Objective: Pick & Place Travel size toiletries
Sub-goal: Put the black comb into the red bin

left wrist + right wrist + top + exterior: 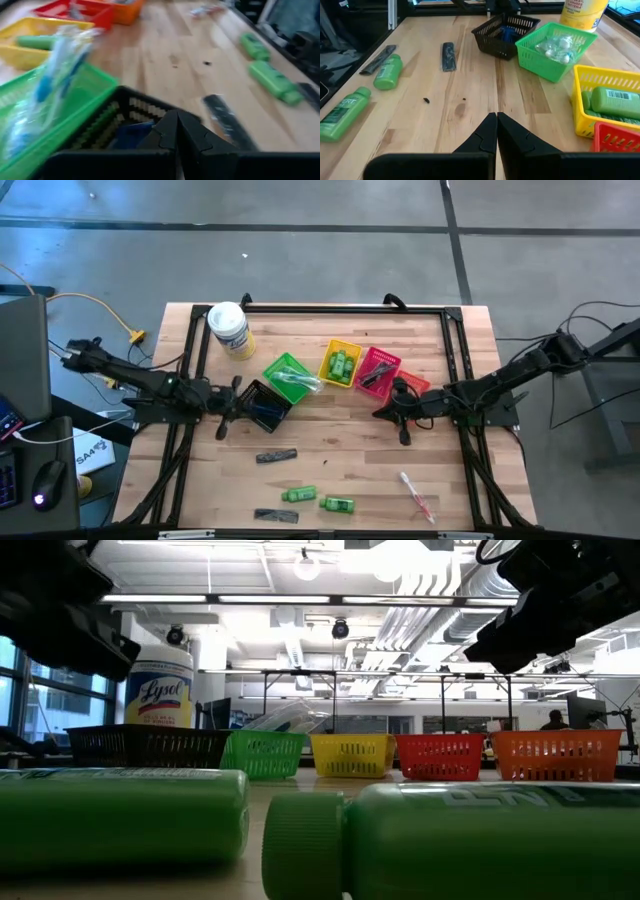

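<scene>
Loose on the table's near part lie two green mini bottles (300,494) (338,503), two black combs (275,455) (275,515) and a wrapped toothbrush (415,495). The green basket (290,377) holds clear-wrapped toothbrushes (50,85). The yellow basket (340,363) holds green bottles (610,100). The black basket (265,405) holds a blue item (132,135). My left gripper (240,408) (177,132) is shut and empty at the black basket's left rim. My right gripper (382,412) (496,125) is shut and empty over bare wood beside the red basket (378,370).
A white-lidded tub with a yellow label (230,328) stands at the far left. An orange basket (415,385) sits partly under my right arm. A black frame (320,308) runs round the table's edge. Bare wood lies between the baskets and the loose items.
</scene>
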Robot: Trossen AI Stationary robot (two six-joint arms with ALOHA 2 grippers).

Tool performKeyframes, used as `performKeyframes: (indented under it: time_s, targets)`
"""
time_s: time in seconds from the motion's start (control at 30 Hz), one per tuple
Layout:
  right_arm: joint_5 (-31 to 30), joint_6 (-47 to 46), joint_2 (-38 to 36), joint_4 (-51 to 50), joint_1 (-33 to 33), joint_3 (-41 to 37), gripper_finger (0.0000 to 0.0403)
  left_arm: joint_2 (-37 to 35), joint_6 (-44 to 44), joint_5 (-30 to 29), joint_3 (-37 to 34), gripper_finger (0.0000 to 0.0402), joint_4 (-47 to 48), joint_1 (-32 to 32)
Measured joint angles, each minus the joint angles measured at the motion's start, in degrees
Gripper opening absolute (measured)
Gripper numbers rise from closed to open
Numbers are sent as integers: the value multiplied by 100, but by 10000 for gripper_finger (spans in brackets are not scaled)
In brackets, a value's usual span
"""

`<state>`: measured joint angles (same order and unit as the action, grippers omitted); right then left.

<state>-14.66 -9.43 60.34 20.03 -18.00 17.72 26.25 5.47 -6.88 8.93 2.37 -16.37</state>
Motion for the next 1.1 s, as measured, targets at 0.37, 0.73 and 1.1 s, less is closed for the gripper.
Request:
performKeyframes:
  time_s: [0.37, 0.73, 1.1]
  targets:
    - [2, 4, 0, 34, 0, 0, 4, 2056, 1453, -494, 687, 0, -92, -1720]
    - [20, -96, 0, 22, 0, 0, 4, 5180, 2340, -1109, 2040, 0, 61, -2614]
    - [28, -90, 0, 17, 0, 2, 4, 6375, 2368, -1270, 3075, 0, 651, -2381]
